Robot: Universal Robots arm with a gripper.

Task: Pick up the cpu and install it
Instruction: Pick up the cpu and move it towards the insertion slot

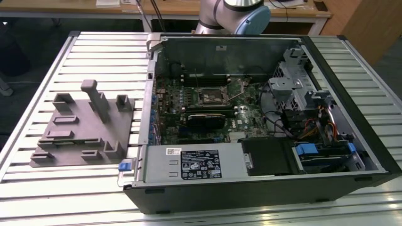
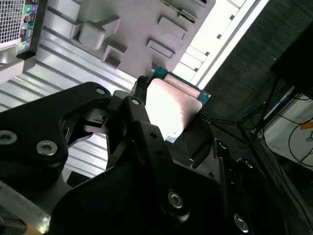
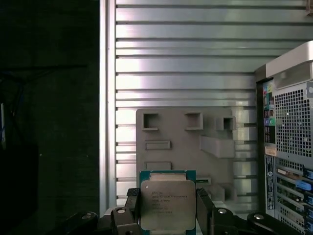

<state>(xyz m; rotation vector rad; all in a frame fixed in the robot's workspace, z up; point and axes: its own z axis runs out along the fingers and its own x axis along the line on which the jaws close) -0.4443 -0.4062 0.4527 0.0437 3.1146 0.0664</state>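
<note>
And there it was: the black gripper (image 3: 167,211) (image 2: 171,116) had its fingers (image 3: 205,211) (image 2: 139,122) clamped on the small flat square cpu with a pale silvery-grey metal top (image 3: 167,205) (image 2: 173,105), one finger on each side edge, with its green board edge peeking out beyond the metal lid in both wrist views. The cpu hung in the air, well apart from the grey moulded fixture plate (image 3: 181,142) (image 2: 137,24) (image 1: 69,136) that lay flat on the ribbed aluminium surface (image 3: 186,58) (image 1: 94,52). In the exterior view, the open black computer case (image 1: 264,195) sat just beside the plate on the exterior view's right, its green motherboard (image 1: 169,101) exposed, and the silver and blue arm (image 1: 232,16) rose behind the case.
</note>
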